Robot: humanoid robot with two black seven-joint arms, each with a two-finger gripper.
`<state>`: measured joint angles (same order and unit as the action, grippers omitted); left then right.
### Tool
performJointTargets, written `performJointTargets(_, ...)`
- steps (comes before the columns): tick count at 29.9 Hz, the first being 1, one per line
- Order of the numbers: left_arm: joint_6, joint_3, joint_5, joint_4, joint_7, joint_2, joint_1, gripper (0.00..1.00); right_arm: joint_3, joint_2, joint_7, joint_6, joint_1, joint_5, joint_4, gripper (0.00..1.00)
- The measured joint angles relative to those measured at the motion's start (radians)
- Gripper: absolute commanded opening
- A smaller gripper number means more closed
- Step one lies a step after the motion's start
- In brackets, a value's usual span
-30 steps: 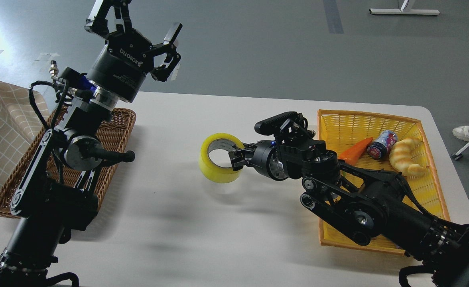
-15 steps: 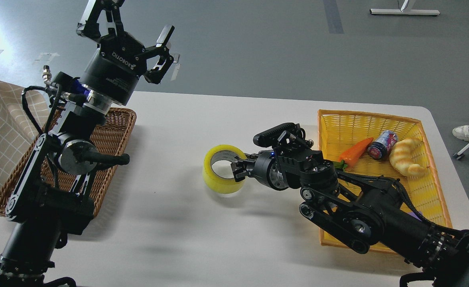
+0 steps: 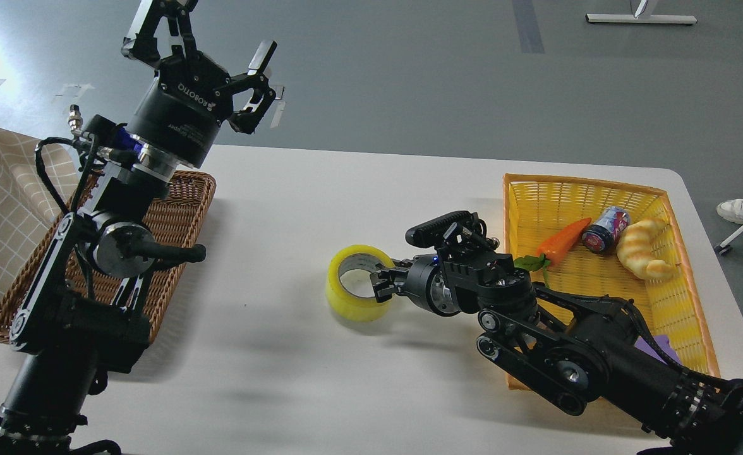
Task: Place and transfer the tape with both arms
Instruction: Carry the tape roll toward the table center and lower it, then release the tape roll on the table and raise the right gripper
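The tape [image 3: 354,296], a yellow roll with a whitish core, rests on or just above the white table [image 3: 346,189] near its middle. My right gripper [image 3: 381,284] is shut on the roll's right wall, one finger inside the core. My right arm comes in from the lower right, over the yellow basket. My left gripper [image 3: 202,39] is open and empty, raised high above the far left of the table, fingers pointing up and away.
A brown wicker basket [image 3: 182,208] lies at the left, under my left arm. A yellow basket [image 3: 599,278] at the right holds a carrot toy [image 3: 561,240], a can [image 3: 605,229], a croissant toy [image 3: 642,248] and something purple [image 3: 657,346].
My right gripper has lowered the tape toward the table and brought it slightly nearer and to the right. My left arm shifted a little left, then stayed still.
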<state>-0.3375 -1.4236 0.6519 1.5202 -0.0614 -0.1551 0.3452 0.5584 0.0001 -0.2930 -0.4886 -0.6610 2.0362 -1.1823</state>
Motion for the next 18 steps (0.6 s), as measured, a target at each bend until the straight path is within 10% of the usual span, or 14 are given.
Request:
performJointTargets(7, 0.000, 0.000, 0.000, 0.000, 0.000, -0.003, 0.000, 0.98, 0.000, 0.000, 0.001, 0.005, 0.007, -0.002, 0.017, 0.73)
performJointTargets(18, 0.000, 0.000, 0.000, 0.000, 0.000, -0.003, -0.006, 0.98, 0.048, 0.000, 0.009, 0.447, 0.010, -0.020, 0.054, 1.00)
